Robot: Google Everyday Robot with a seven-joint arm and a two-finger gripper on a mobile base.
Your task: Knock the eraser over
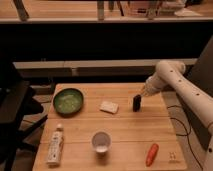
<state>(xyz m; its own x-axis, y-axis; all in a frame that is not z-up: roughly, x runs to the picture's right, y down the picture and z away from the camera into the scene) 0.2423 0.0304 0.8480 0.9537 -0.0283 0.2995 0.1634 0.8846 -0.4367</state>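
Note:
The eraser (pixel 136 103) is a small black oblong block standing upright on the wooden table (pixel 130 132), right of centre near the far edge. My gripper (pixel 142 93) hangs at the end of the white arm, just above and to the right of the eraser's top, very close to it or touching it.
A pale flat pad (pixel 109 106) lies left of the eraser. A green bowl (pixel 67 101) sits at the far left. A white cup (pixel 101 141) stands front centre, a white bottle (pixel 55 145) lies front left, and a carrot (pixel 151 154) lies front right.

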